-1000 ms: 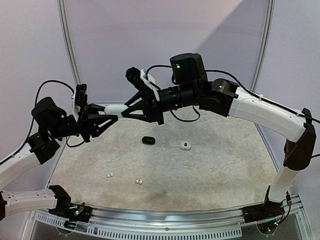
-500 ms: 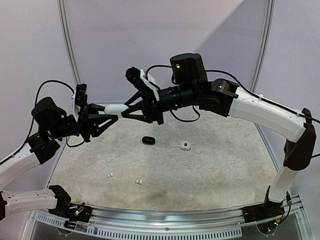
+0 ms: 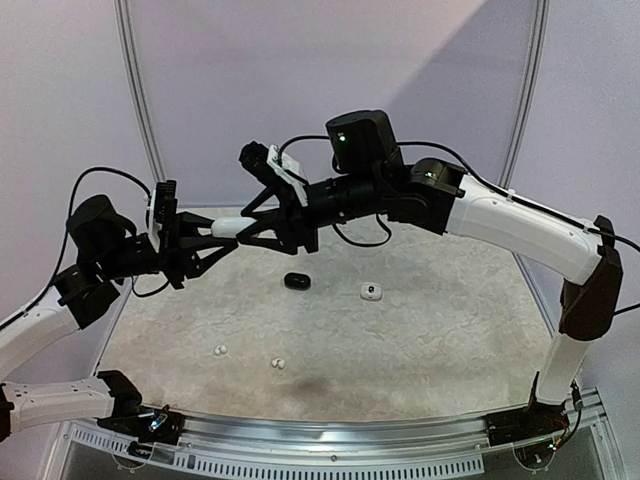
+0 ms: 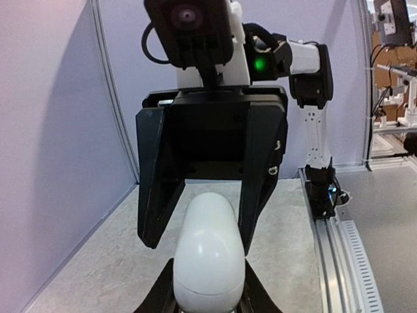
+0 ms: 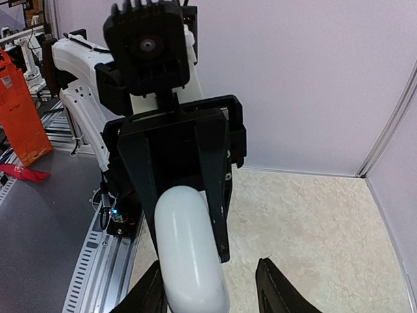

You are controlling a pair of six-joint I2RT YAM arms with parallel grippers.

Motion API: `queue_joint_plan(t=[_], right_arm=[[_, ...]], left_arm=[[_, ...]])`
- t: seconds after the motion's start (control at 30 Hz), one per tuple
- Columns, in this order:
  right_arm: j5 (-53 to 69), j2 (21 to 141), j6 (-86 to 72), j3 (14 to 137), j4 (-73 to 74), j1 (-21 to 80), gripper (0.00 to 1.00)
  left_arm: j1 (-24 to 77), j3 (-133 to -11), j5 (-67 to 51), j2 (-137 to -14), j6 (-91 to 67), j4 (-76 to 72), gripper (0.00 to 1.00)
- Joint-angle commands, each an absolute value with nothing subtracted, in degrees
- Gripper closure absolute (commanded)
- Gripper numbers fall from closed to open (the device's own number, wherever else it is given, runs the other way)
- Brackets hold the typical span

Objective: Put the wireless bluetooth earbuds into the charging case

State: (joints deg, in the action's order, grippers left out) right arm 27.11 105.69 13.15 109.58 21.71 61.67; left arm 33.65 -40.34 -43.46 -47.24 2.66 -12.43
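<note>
The glossy white pebble-shaped charging case (image 4: 208, 261) hangs in mid-air between the two arms, above the far part of the pale mottled table surface (image 3: 450, 330). The left gripper (image 4: 208, 301) is clamped on one end of it. The right gripper (image 5: 210, 287) stands with jaws parted around the other end, one finger close against the shell and the other clear of it.

The shell is judged light, rigid and slippery. Its rounded taper could slide out from flat pads, so it should be held across the widest section.

The small white bean-shaped earbuds (image 3: 220, 350) lie in two pairs on the near table, well apart from the case. They are judged very light, smooth and easily flicked away. Each should be grasped across the body with little force.
</note>
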Motion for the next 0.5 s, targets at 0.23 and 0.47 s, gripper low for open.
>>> queue_joint_plan(t=[0.23,0.47], right_arm=[[23.0,107.4,11.6,111.6,21.1,60.4,0.57],[24.0,108.1,11.1,111.6,21.2,60.1,0.57]], left_arm=[[35.1,-41.6,-45.6,-45.5,24.3,-0.2,1.0],[35.1,-41.3,-44.6,-44.4,25.2,2.2,1.0]])
